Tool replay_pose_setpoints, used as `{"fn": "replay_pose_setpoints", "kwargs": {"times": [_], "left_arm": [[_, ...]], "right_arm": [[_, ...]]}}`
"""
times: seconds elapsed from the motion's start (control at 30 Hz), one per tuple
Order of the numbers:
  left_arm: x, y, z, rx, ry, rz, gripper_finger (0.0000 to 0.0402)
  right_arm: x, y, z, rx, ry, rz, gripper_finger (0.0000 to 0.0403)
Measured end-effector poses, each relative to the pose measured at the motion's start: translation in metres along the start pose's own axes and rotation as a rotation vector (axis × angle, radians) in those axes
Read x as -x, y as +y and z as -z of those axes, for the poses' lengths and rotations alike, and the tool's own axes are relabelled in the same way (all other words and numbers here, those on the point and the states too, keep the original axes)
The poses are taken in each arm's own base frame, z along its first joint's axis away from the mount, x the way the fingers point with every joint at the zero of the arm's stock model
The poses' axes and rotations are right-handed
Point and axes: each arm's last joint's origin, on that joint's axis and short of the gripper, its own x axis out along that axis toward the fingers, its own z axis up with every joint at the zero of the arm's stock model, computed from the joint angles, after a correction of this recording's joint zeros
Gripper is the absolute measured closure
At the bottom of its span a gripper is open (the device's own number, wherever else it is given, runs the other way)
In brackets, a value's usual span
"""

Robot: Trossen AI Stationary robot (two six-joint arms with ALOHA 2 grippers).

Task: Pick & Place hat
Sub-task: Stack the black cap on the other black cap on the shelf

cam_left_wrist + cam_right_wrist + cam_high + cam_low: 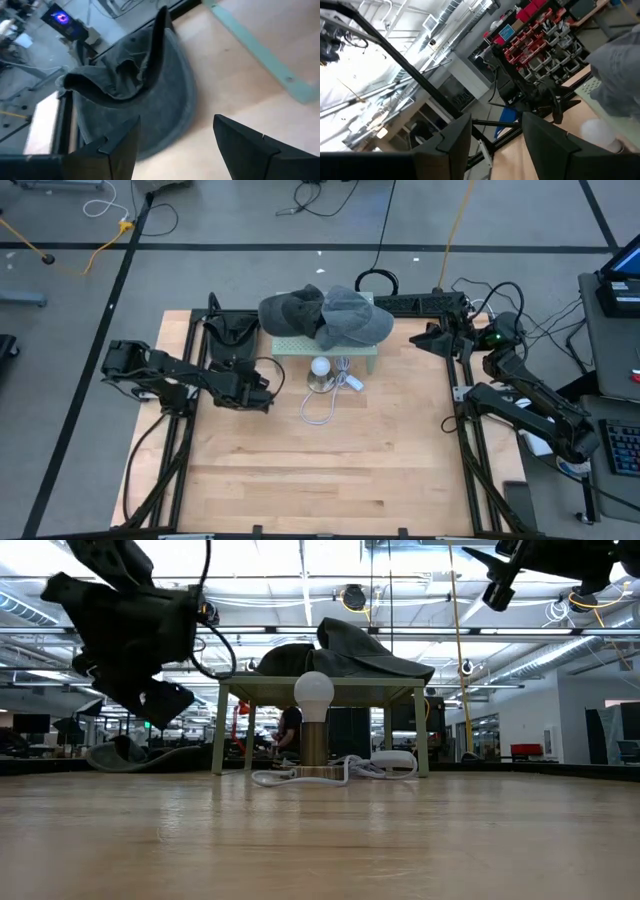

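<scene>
The left gripper [262, 395] hangs above the wooden table [320, 470] on its left side, its two fingers [117, 150] spread wide with nothing between them and nothing touching them. In the left wrist view a dark hat [135, 95] lies past the fingertips on the table's edge, crumpled, its brim curling upward; in the high view it shows as a black shape [230, 330] at the table's back left corner.

Farther in, near the middle back of the table, a white bulb [320, 367] stands on a small base with a white cable [325, 408] looped in front of it. Just behind it is a pale green stand [325, 348]. Two grey hats [325, 315] rest on its top, overlapping; where one ends and the other begins is hard to make out.

The right gripper [432, 337] waits by the table's back right edge, raised, its fingers [452, 140] apart and empty.
</scene>
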Motion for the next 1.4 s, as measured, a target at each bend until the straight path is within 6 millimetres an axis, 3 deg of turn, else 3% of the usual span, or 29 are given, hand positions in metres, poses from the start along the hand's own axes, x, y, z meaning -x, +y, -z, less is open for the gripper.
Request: {"fn": "replay_pose_setpoints", "kwargs": {"times": [0.17, 0.47, 1.1, 1.23, 1.4], "left_arm": [[-0.017, 0.003, -0.005, 0.037, 0.011, -0.057, 0.0149], [-0.048, 0.009, 0.006, 0.078, 0.032, -0.078, 0.0149], [-0.085, 0.022, 0.015, 0.075, 0.038, -0.124, 0.015], [-0.087, 0.024, 0.014, 0.08, 0.046, -0.134, 0.0179], [-0.091, 0.026, 0.014, 0.099, 0.073, -0.132, 0.0264]], "right_arm": [[0.0, 0.0, 0.0, 0.043, 0.0, 0.0, 0.0234], [0.0, 0.0, 0.0, 0.084, 0.001, 0.0, 0.0234], [-0.001, -0.003, -0.001, 0.151, 0.005, 0.006, 0.0234], [-0.002, -0.005, -0.001, 0.146, 0.006, 0.009, 0.0234], [-0.002, -0.006, -0.001, 0.14, 0.007, 0.012, 0.0234]]}}
